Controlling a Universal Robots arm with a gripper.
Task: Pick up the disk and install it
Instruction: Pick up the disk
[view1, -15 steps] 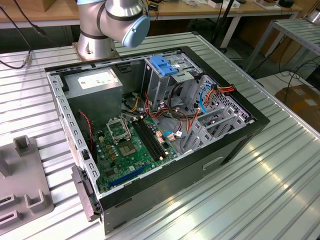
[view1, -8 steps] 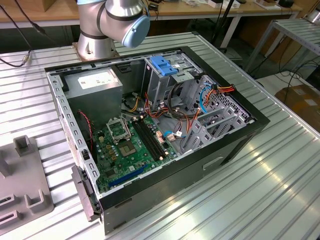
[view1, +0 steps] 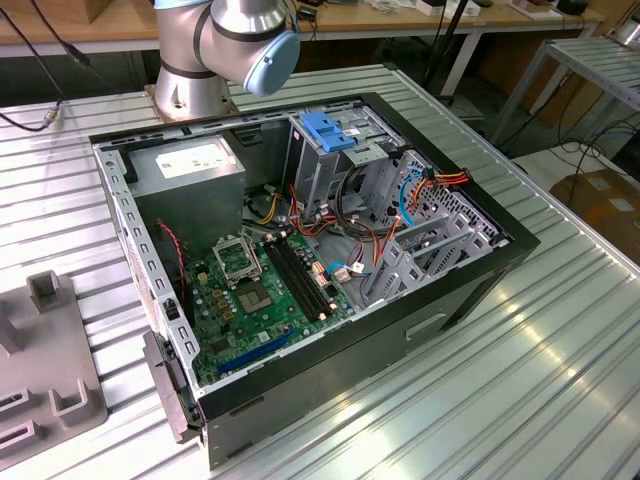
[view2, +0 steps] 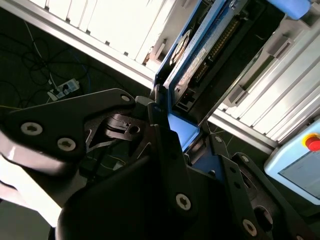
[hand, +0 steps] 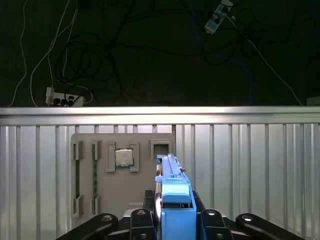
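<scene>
In both wrist views my gripper (hand: 172, 222) is shut on the disk (hand: 171, 187), which stands on edge between the black fingers (hand: 137, 220). Its bright blue carrier rail faces the first wrist camera. In the second wrist view the disk (view2: 197, 50) shows its grey metal side and circuit board, framed in blue, with the gripper (view2: 167, 125) clamped at its lower end. It hangs in the air above the slatted metal table (hand: 250, 165), close to a grey fixture plate (hand: 125, 175).
The open computer case (view1: 470, 290) lies on the table, with motherboard (view1: 265, 285), power-supply box (view1: 190, 165) and a metal drive cage topped by a blue bracket (view1: 328, 130). The arm's base (view1: 225, 50) stands behind it. The fixture plate (view1: 50, 370) holds a processor chip (hand: 124, 157).
</scene>
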